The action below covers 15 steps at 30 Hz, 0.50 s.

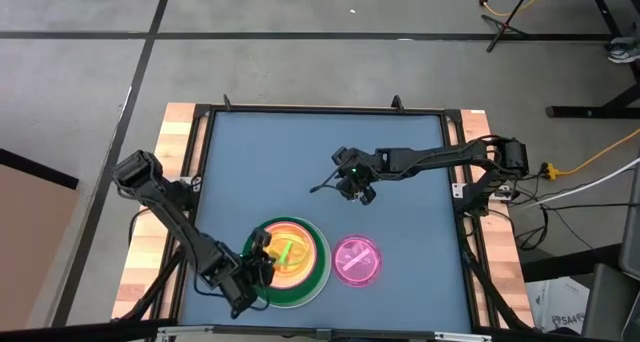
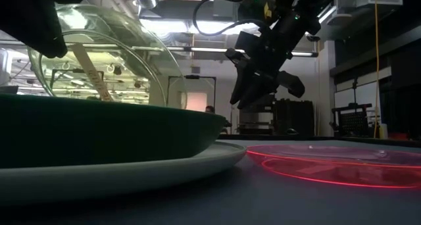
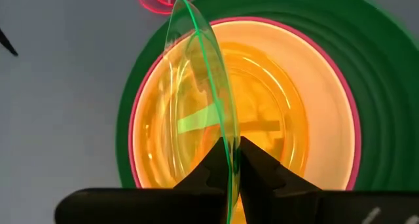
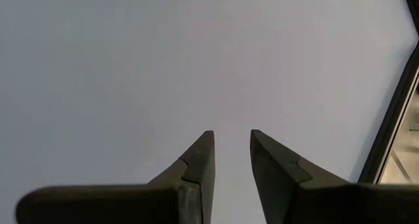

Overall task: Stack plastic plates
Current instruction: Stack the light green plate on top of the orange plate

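Note:
A stack of plastic plates stands near the table's front edge: a white plate [image 2: 151, 175] at the bottom, then dark green [image 1: 318, 274], pink [image 3: 347, 119], cream [image 3: 327, 86] and orange [image 3: 275, 119]. My left gripper [image 3: 230, 149] is over the stack's near-left side, shut on a small translucent green plate [image 3: 196, 60]. This plate stands steeply tilted above the stack [image 2: 112, 60]. A small translucent pink plate [image 1: 357, 260] lies flat on the table to the right of the stack. My right gripper [image 1: 352, 189] hangs open above the table's middle, with nothing between its fingers [image 4: 200, 158]. My left gripper pinches the green plate's rim [image 3: 231, 160] between its two fingers, one finger on each face. The fingers slant down from the table's near-left side. The plate stands almost on edge over the orange plate, rising away from the fingers. Whether its low edge touches the stack I cannot tell.
The blue table mat [image 1: 260, 162] lies bare across the far half and the left side. A black frame [image 1: 320, 110] runs around it, with wooden strips [image 1: 175, 142] outside. Cables lie beyond the right edge.

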Available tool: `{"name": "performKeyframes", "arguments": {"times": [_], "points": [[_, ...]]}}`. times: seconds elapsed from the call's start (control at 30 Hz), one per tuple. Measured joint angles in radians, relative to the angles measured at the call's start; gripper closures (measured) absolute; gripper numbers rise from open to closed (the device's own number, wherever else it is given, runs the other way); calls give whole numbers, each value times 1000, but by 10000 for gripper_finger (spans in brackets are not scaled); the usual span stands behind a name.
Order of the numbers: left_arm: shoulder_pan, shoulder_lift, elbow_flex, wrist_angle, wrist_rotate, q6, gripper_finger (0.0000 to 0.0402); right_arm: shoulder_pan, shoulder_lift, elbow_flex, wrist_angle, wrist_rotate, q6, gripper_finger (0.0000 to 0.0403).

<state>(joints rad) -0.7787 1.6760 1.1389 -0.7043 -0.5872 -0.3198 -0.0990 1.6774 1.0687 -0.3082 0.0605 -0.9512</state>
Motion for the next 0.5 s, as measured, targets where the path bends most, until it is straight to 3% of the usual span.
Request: {"name": "performKeyframes", "arguments": {"times": [0.27,0.5], "points": [[21,0,0,1,26,-147,389,0,0,0,0,0,0,313],[29,0,0,1,30,-177,389,0,0,0,-1,0,0,313]]}}
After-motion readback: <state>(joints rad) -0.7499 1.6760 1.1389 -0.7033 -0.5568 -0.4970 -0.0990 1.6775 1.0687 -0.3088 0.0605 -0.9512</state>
